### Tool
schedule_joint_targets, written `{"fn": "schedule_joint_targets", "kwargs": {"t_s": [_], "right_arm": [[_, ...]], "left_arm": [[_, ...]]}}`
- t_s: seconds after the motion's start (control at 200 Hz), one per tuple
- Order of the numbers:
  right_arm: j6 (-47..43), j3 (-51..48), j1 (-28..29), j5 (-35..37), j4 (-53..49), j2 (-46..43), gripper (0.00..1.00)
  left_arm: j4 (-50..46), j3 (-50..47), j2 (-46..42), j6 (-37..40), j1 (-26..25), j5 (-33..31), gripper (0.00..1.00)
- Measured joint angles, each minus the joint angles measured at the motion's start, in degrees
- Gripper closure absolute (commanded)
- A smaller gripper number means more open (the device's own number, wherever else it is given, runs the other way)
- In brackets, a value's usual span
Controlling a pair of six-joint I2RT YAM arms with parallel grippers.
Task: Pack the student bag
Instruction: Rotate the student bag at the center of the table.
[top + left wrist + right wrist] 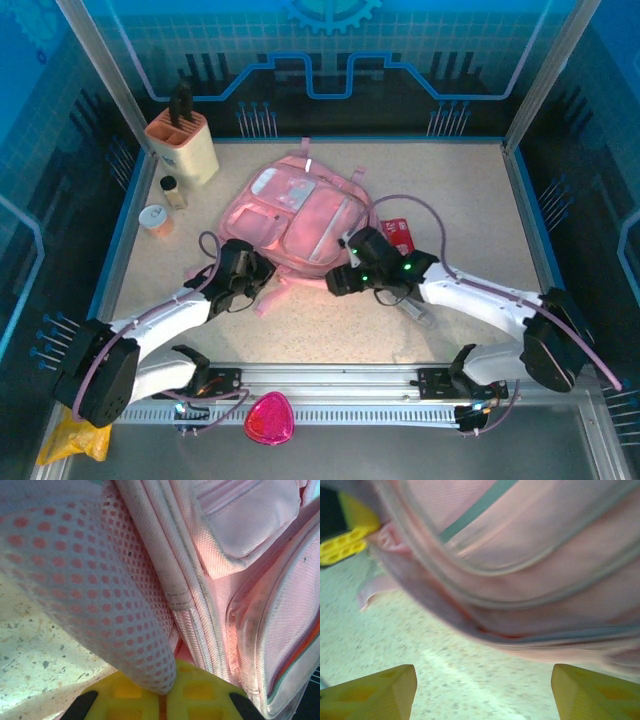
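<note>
From above, I see the bag lying flat in the middle of the table, front pockets up, its near edge between my two arms. The left gripper sits at its near-left corner and the right gripper at its near-right edge.

On the left wrist, the left gripper is pinched fully together on the padded mesh strap, which runs down into the seam between the yellow fingers. The bag's stitched body lies just to the right.

On the right wrist, the fingers stand wide apart with nothing between them. There is bare table below, and the bag's piped edge is just ahead, blurred.

I judge the bag to be soft, light and floppy—lifted from one point, it will sag and fold. Woven fabric should grip well. I'd take hold at straps, piping or a seam, not a flat panel—so the right gripper wants that near edge.
</note>
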Motion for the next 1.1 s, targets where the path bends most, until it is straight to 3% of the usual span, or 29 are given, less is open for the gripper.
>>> {"fn": "schedule_joint_targets", "kwargs": {"t_s": [0.11,0.23,0.565,0.715,0.875,1.101], "right_arm": [[0.4,0.2,3.9,-2.4,4.0,5.4,0.36],[0.3,1.0,4.0,-3.7,6.4,10.4,0.37],[-5.7,5.0,-6.1,-8.9,9.0,16.5,0.34],[-8.9,6.4,-7.2,-8.4,9.1,15.9,0.3],[-8.7,5.0,-5.7,-6.0,9.0,11.7,0.33],[-5.0,2.4,2.6,-3.7,10.6,9.7,0.45]], "left_arm": [[-0.7,-0.2,-2.0,-0.5,-0.3,-0.9,1.0],[-1.9,-0.5,-3.5,-0.6,-0.5,-1.2,1.0],[-0.2,-1.2,-4.0,-1.1,-3.9,-1.9,1.0],[2.0,-1.2,-1.1,-1.8,-4.8,-1.7,1.0],[3.1,-0.9,1.4,-2.2,-5.3,-1.4,1.0],[4.8,-0.6,3.4,-3.5,-5.5,-0.7,1.0]]}}
